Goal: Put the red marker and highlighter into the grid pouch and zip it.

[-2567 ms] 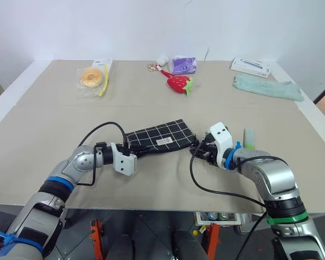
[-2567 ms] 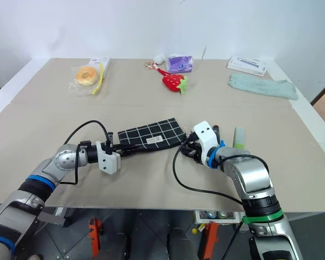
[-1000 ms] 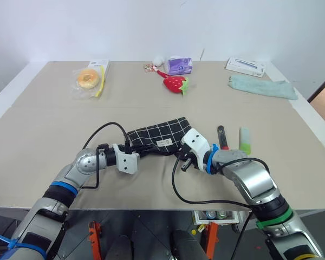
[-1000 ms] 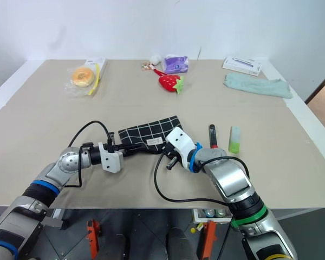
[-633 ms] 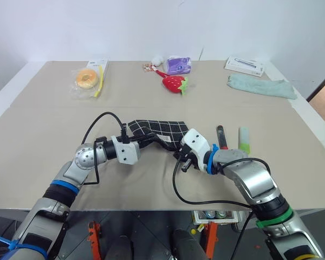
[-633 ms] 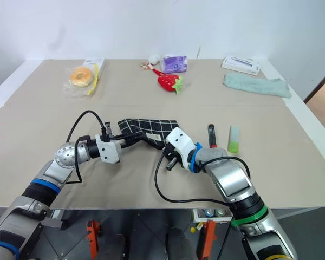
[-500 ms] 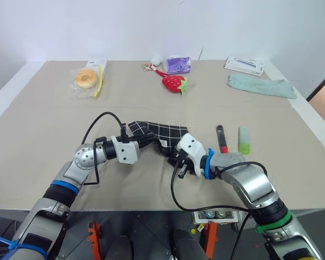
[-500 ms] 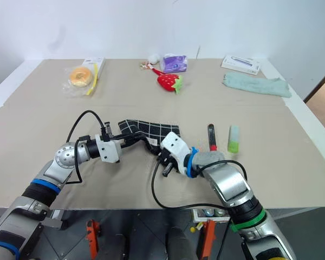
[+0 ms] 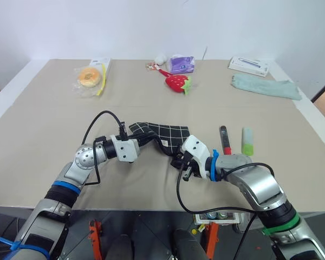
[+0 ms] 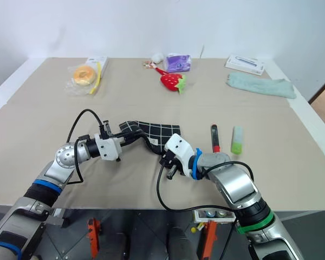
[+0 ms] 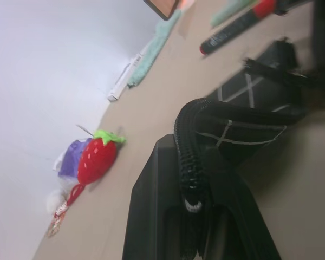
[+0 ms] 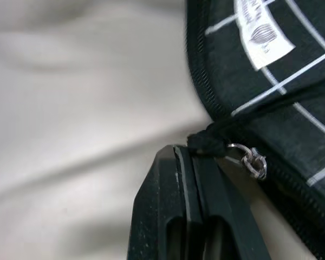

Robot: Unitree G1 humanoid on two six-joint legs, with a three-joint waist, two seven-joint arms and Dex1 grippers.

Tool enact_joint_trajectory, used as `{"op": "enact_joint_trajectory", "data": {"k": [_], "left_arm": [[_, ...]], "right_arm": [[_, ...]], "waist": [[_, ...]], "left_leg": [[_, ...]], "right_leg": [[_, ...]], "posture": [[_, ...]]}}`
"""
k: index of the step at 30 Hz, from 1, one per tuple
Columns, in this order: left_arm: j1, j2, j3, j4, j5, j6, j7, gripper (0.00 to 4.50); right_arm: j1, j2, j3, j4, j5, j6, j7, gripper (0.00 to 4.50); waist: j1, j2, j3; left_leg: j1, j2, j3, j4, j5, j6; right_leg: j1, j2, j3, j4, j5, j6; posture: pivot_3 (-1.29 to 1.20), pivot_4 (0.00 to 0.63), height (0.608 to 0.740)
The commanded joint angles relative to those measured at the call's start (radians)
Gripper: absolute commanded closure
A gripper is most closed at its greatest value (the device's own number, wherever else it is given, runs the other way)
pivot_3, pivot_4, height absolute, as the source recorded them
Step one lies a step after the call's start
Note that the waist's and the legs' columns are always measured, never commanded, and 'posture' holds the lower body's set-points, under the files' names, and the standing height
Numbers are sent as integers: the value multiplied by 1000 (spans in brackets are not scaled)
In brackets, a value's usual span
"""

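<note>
The grid pouch (image 9: 165,132) hangs crumpled between my two grippers, its left end raised off the table. My left gripper (image 9: 138,142) is shut on that end, pinching the zipper edge (image 11: 190,157). The right gripper (image 9: 180,161) is shut on the black zipper pull cord (image 12: 208,143), next to a small metal ring (image 12: 253,160) and below the white label (image 12: 260,32). On the table just right of the pouch lies the red marker (image 9: 224,140). The green highlighter (image 9: 247,141) lies beside it, further right. Neither is touched.
Along the far edge sit a bagged donut (image 9: 90,77), a strawberry toy (image 9: 177,82), a purple packet (image 9: 182,64), a white box (image 9: 250,65) and a teal cloth (image 9: 265,86). The table's near edge (image 9: 151,205) runs just behind my grippers.
My left gripper has lifted its end of the pouch, which now hangs bunched instead of flat. The right gripper has moved left and shut on the zipper pull.
</note>
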Motion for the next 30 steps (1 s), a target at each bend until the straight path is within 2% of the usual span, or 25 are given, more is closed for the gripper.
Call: {"op": "enact_joint_trajectory", "data": {"k": [1, 9, 16, 19, 22, 25, 26, 30], "left_arm": [[-7, -3, 28, -30, -28, 1, 5, 4500], [-12, -18, 34, -39, -40, 19, 4, 4500], [26, 5, 23, -44, -15, 7, -10, 4500], [46, 30, 11, -27, 44, -14, -1, 4500], [63, 42, 5, -22, 97, -5, 16, 4500], [84, 32, -4, -41, 117, 17, 24, 4500], [90, 30, -9, -47, 125, 23, 25, 4500], [96, 26, -20, -60, 139, 38, 27, 4500]], "right_arm": [[-17, 34, 8, -38, 16, 6, -8, 4468], [-51, 171, -29, -52, 58, -51, -25, 4468], [6, 29, -39, -55, 14, -51, -4, 4468], [33, -33, -89, -82, 52, -31, 27, 3441], [52, -75, -135, -84, 58, -27, 24, 1981], [48, -67, -180, -73, 66, -5, -11, 413], [44, -57, -195, -73, 73, 6, -23, 66], [9, -6, -232, -78, 104, 97, -86, 13]], "waist": [[0, 0, 0], [2, 0, 0], [6, 0, 0], [5, 0, 0], [3, 0, 0], [3, 0, 0], [3, 0, 0], [4, 0, 0]], "left_leg": [[0, 0, 0, 0, 0, 0], [0, 1, 0, 0, 0, 0], [-1, -2, 0, 0, 0, 0], [-1, -2, 0, 0, 0, 0], [-1, -1, 0, 0, 0, 0], [0, -1, 0, 0, 0, 0], [0, -1, 0, 0, 0, 0], [0, -2, 0, 0, 0, 0]], "right_leg": [[0, 1, 0, 0, 0, 0], [0, 1, 0, 0, 1, 0], [0, -2, 0, 0, 0, 1], [0, -2, 0, 0, 0, 1], [0, -2, 0, 0, 0, 1], [0, -1, 0, 0, 0, 0], [0, -1, 0, 0, 0, 0], [1, -2, 0, 0, 1, 1]], "posture": [[0, 150, 739], [0, 150, 739], [0, 150, 739], [0, 150, 739], [0, 150, 739], [0, 150, 739], [0, 150, 739], [0, 150, 739]]}}
